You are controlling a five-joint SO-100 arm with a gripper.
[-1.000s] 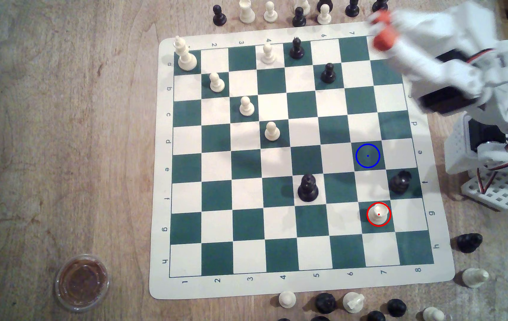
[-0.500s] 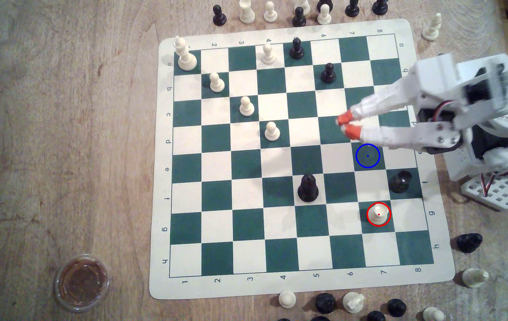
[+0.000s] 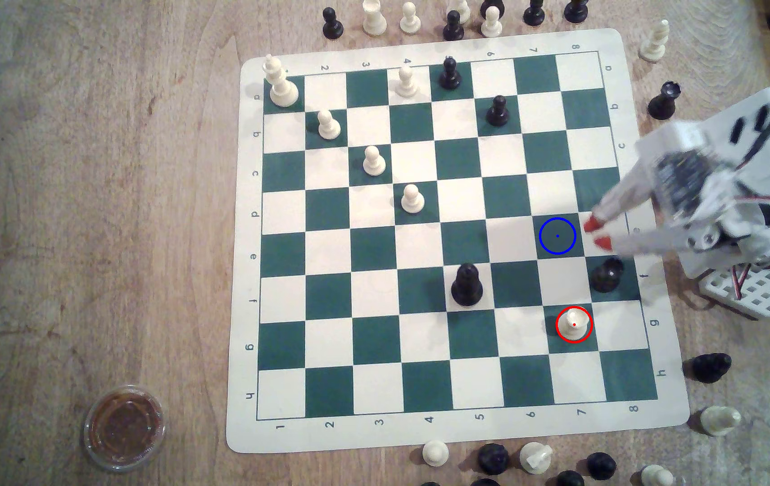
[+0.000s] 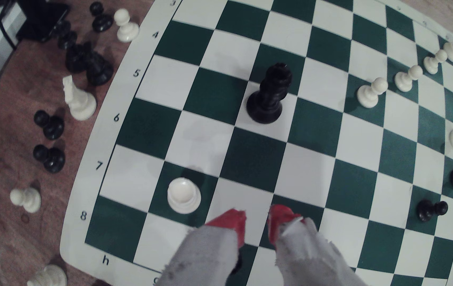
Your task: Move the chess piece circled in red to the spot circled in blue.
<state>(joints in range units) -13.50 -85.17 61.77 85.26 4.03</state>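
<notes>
In the exterior view, the claw point(image 3: 597, 234) is hanging over the right side of the chessboard point(image 3: 425, 432), its two red tips parted with nothing between them, just right of the spot point(image 3: 557, 236) marked by a blue ring. The chess piece point(image 3: 573, 322), cream and flat-topped, is standing upright inside the red ring on a green square, two rows nearer the bottom of this view than the spot. A black piece point(image 3: 606, 275) is sitting just below the claw, between it and the target piece's row. A taller black piece point(image 3: 466, 285) is standing further left. The border is showing numbers 1 to 8 along the near edge and letters a to h down both sides. A round lidded cup point(image 3: 124, 426) is resting on the table point(image 3: 69, 210) at lower left.

In the wrist view, the claw point(image 4: 257, 220) is sitting open over the squares beside the chess piece point(image 4: 184, 194), which is standing apart from the red tips. The tall black piece point(image 4: 270, 95) is standing further out on the board. Border markings 4, 5, 6, 7, 8 and h are reading clearly.

The risk, as I judge it, is the claw brushing the black piece close below it while swinging towards the target, tipping it. Gripping the broad flat top off-centre could also let the piece slip or topple.
</notes>
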